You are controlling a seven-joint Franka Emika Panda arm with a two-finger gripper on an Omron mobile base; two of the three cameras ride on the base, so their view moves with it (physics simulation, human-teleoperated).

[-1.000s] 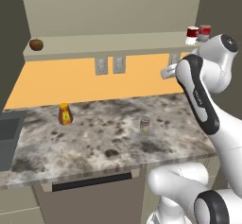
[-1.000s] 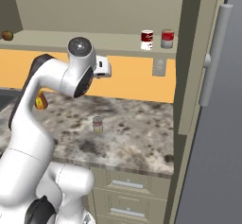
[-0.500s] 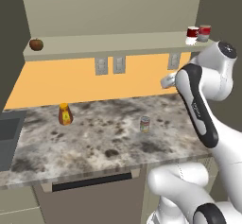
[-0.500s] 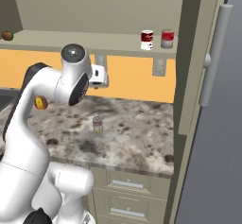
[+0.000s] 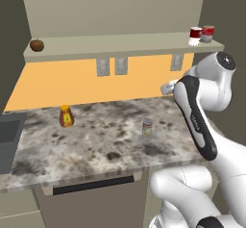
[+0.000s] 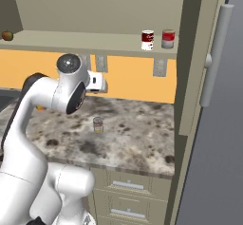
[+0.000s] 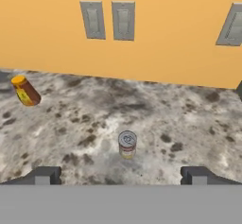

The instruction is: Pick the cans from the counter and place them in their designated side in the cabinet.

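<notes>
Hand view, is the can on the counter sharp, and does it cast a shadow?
Hand view: the can looks soft, its label unreadable, with only a faint dark patch on the counter beside it. Left base view: the same can is small and blurry.

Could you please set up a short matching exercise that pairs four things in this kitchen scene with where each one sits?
Things:
1. silver-lidded can
2. orange bottle
3. dark red and white can
4. brown round thing

Places:
A. right end of the shelf board
B. left end of the shelf board
C. middle of the counter, straight ahead of the gripper
D. left part of the counter, near the orange wall

Pairs: 1-C, 2-D, 3-A, 4-B
</notes>
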